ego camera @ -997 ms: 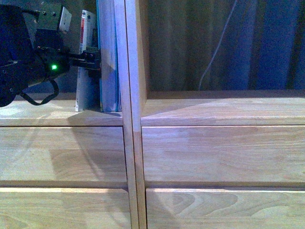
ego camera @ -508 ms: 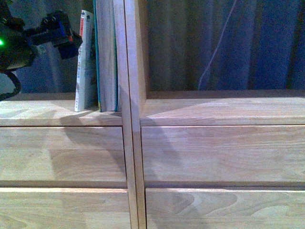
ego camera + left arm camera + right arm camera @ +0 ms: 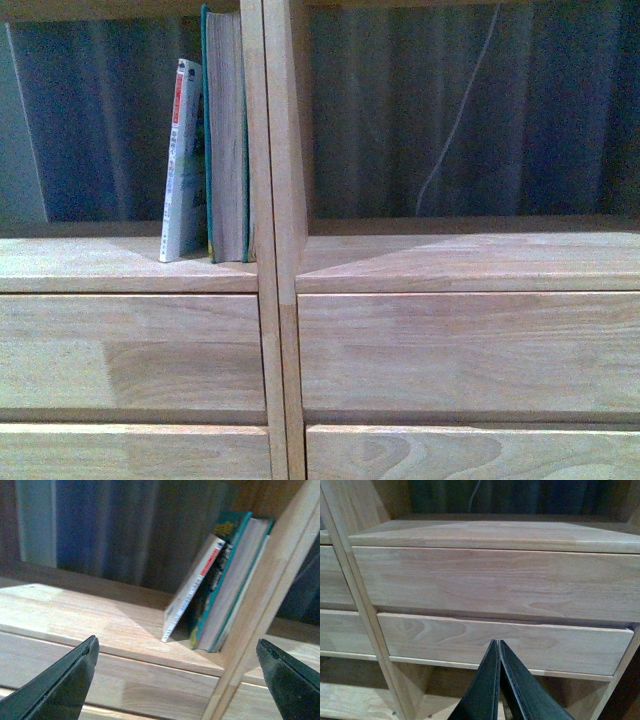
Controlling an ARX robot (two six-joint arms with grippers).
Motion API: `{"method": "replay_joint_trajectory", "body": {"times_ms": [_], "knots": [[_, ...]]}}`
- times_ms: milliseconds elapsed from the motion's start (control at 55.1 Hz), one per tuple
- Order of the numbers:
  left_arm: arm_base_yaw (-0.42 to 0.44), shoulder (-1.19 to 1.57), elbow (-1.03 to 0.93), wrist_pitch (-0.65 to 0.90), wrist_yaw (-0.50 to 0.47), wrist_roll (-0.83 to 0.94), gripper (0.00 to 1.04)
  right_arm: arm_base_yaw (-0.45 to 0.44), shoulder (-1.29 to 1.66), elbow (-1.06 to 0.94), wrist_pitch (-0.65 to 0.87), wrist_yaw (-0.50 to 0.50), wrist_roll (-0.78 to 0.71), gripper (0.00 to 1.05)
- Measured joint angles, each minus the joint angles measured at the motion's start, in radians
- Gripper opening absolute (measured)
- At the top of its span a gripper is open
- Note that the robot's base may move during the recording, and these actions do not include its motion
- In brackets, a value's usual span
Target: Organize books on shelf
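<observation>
Both books stand in the left compartment of the shelf (image 3: pixel 130 262), against the centre post. The green book (image 3: pixel 228 140) is thick, upright, touching the post; the white paperback (image 3: pixel 183 160) is thinner, shorter, red at the top of its spine, leaning on it. My left claw (image 3: pixel 177 680) is wide open and empty; my right claw (image 3: pixel 499 690) is pressed shut on nothing. I judge the job nearly done: pull back straight, without brushing the paperback.

closed end effector (image 3: pixel 498 680), shelf (image 3: pixel 490 582) drawer fronts
</observation>
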Motion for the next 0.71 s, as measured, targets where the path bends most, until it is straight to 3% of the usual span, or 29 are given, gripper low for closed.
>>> {"method": "replay_joint_trajectory", "body": {"times_ms": [36,127,326,544,598,707], "knots": [[0.0,-0.015,-0.002,-0.006,-0.003,0.005,0.97,0.0,0.0,0.0,0.0,0.0,0.0,0.03],[0.015,-0.072,-0.013,-0.168,0.013,0.091,0.8,0.0,0.0,0.0,0.0,0.0,0.0,0.03],[0.084,-0.188,-0.225,-0.121,0.078,0.148,0.38,0.0,0.0,0.0,0.0,0.0,0.0,0.03],[0.133,-0.268,-0.334,-0.098,0.142,0.152,0.03,0.0,0.0,0.0,0.0,0.0,0.0,0.03],[0.179,-0.291,-0.358,-0.096,0.195,0.157,0.03,0.0,0.0,0.0,0.0,0.0,0.0,0.03],[0.212,-0.328,-0.396,-0.093,0.201,0.157,0.03,0.0,0.0,0.0,0.0,0.0,0.0,0.03]]}}
